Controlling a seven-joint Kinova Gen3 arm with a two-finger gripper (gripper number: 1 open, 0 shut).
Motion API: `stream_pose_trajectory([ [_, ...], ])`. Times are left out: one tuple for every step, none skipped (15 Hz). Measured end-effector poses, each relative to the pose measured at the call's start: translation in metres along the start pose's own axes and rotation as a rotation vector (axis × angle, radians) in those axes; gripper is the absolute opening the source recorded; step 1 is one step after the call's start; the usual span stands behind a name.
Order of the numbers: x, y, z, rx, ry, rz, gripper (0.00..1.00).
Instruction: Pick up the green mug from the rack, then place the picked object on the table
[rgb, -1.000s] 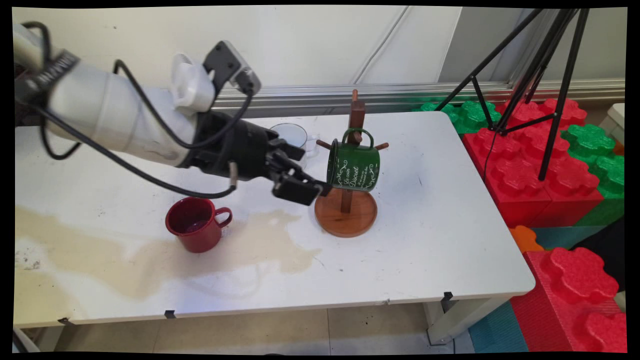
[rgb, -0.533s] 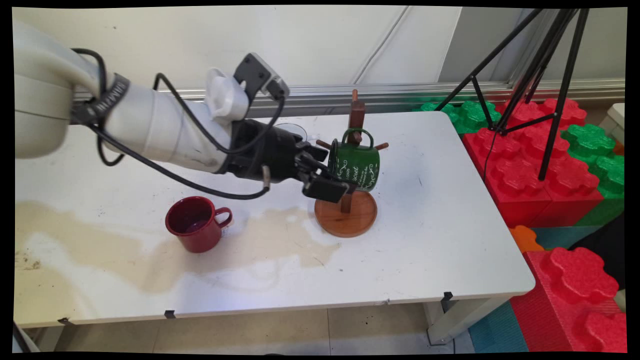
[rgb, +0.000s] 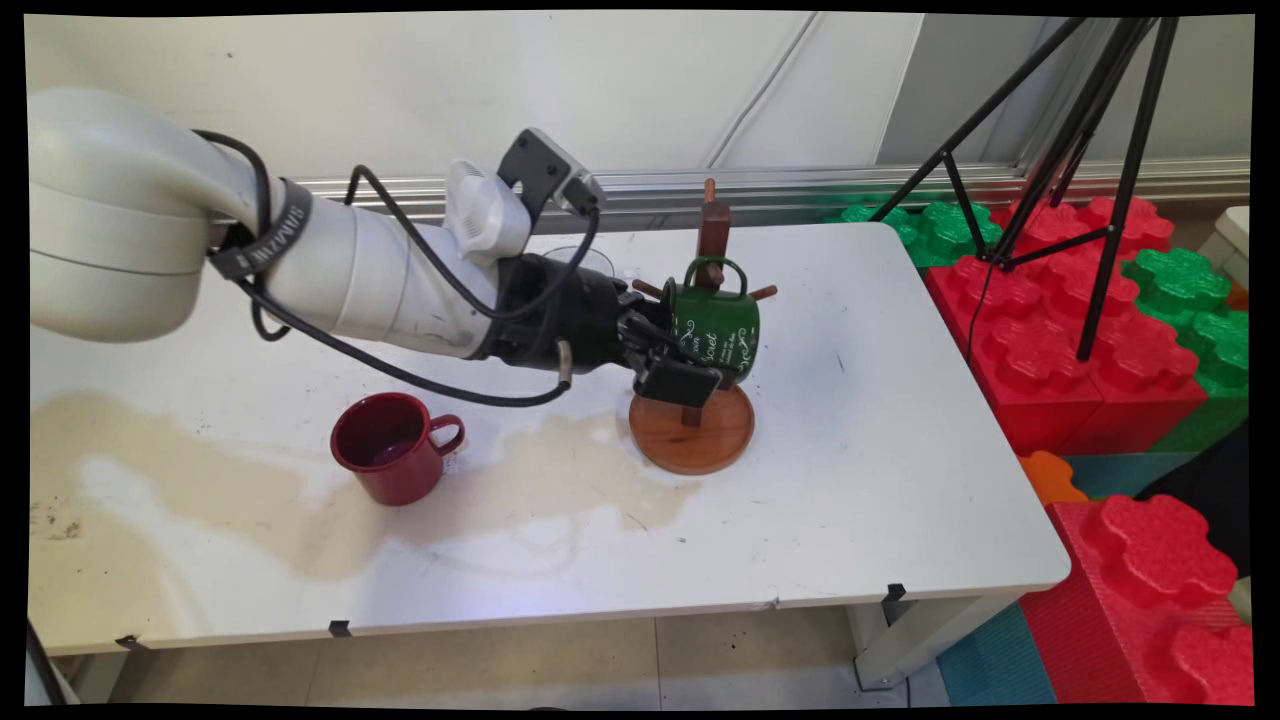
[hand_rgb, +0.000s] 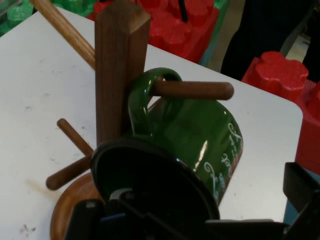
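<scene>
My fingers (rgb: 690, 383) stand apart on either side of the mouth of the dark green enamel mug with white lettering (rgb: 715, 330). One finger is in front of its lower rim and the other is behind it. I cannot tell if they already touch the metal. In the hand view the mug's black opening is turned straight toward me, and I see nothing inside it.

The mug hangs in the air because its handle is looped over a round peg (hand_rgb: 195, 90) of the brown wooden mug tree (rgb: 713, 225). For this reason it leans, mouth down and sideways, above the tree's round base (rgb: 700, 440), which stands on the white table (rgb: 880, 450).

Further from me, toward the table's near side, a dark red enamel mug (rgb: 390, 450) stands upright with its handle to the right. Its inside is dark, and I cannot say whether liquid is in it. It sits in a wide pale brown shadow (rgb: 520, 480) that my arm casts on the table.

Behind my arm a clear glass cup (rgb: 580, 262) is mostly hidden. Beyond the table's right edge are big red and green toy blocks (rgb: 1060, 340) and a black tripod (rgb: 1100, 200).
</scene>
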Motion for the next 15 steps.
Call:
stream_pose_trajectory([
  [-0.001, 0.000, 0.003, -0.001, 0.005, -0.004, 1.00],
  [-0.001, -0.001, 0.005, -0.002, 0.008, -0.006, 1.00],
  [-0.001, -0.001, 0.007, -0.004, 0.012, -0.009, 1.00],
  [-0.001, -0.001, 0.009, -0.005, 0.015, -0.011, 1.00],
  [-0.002, -0.001, 0.011, -0.007, 0.019, -0.013, 1.00],
  [-0.002, -0.002, 0.013, -0.009, 0.023, -0.015, 1.00],
  [-0.003, -0.002, 0.015, -0.012, 0.026, -0.018, 0.00],
  [-0.003, -0.002, 0.016, -0.014, 0.029, -0.019, 0.00],
  [-0.003, -0.002, 0.017, -0.015, 0.031, -0.020, 0.00],
  [-0.004, -0.002, 0.018, -0.017, 0.033, -0.021, 0.00],
  [-0.004, -0.002, 0.018, -0.018, 0.036, -0.022, 0.00],
  [-0.004, -0.002, 0.018, -0.018, 0.038, -0.024, 0.00],
  [-0.004, -0.002, 0.018, -0.018, 0.040, -0.026, 0.00],
  [-0.004, -0.002, 0.017, -0.019, 0.041, -0.029, 0.00],
  [-0.004, -0.001, 0.015, -0.020, 0.042, -0.032, 0.00],
])
